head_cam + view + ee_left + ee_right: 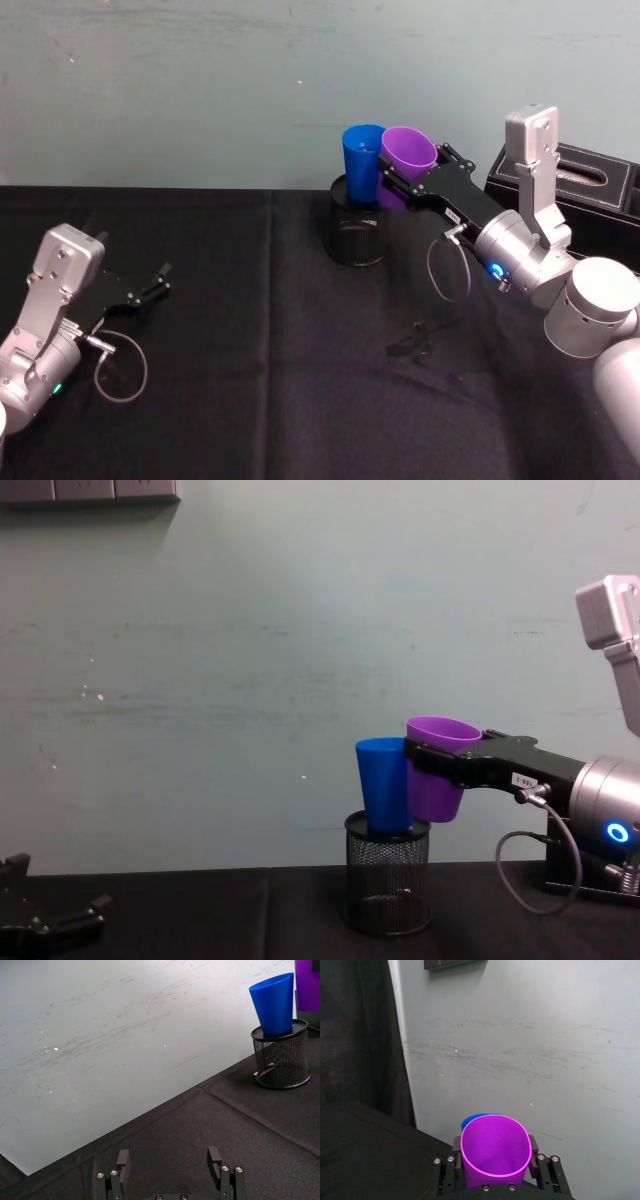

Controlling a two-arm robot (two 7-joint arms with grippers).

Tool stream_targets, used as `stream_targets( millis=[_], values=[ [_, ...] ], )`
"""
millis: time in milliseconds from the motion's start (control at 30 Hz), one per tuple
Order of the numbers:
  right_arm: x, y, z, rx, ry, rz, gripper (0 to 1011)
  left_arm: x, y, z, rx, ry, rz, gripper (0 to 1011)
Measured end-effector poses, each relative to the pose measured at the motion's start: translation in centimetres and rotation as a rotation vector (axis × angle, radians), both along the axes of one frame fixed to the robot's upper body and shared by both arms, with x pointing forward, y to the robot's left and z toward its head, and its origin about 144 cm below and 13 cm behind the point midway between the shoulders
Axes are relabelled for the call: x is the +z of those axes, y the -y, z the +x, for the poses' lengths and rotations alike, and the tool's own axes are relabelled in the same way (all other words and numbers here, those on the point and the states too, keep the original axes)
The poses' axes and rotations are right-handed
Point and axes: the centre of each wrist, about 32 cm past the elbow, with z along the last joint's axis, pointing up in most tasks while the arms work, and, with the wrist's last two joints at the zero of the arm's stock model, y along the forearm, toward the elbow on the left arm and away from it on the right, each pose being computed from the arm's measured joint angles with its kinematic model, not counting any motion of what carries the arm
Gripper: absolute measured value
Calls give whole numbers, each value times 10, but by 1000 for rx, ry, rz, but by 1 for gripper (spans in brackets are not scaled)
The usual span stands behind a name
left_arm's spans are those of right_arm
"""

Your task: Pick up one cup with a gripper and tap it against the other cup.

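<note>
Our right gripper [432, 767] was shut tight on the purple cup [437, 785], with one black finger on each side of it, just under the rim. We held the cup up in the air with its open end up, above the black table cloth [250, 330]. Right next to it was the blue cup [383, 785]. The blue cup stood on top of a black mesh pen holder [388, 890], near the wall at the back, and it leaned a little. The side of our purple cup looked like it was touching the side of the blue cup near the top, so we thought we were right at the tap. For the next move we thought we should only nudge softly, or pull back a tiny bit. A hard push could tip the blue cup, because it only sat loose on the holder. Our left gripper [155, 283] rested far off on the left side of the table, with its fingers spread apart and nothing in them.
</note>
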Motion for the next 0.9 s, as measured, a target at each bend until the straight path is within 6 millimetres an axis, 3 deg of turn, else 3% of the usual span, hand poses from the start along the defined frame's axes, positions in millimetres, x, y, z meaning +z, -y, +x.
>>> stream_targets(
  millis=[900],
  values=[
    [4,8,-41,16,-26,-21,734,0,0,0,0,0,0,1011]
  ],
)
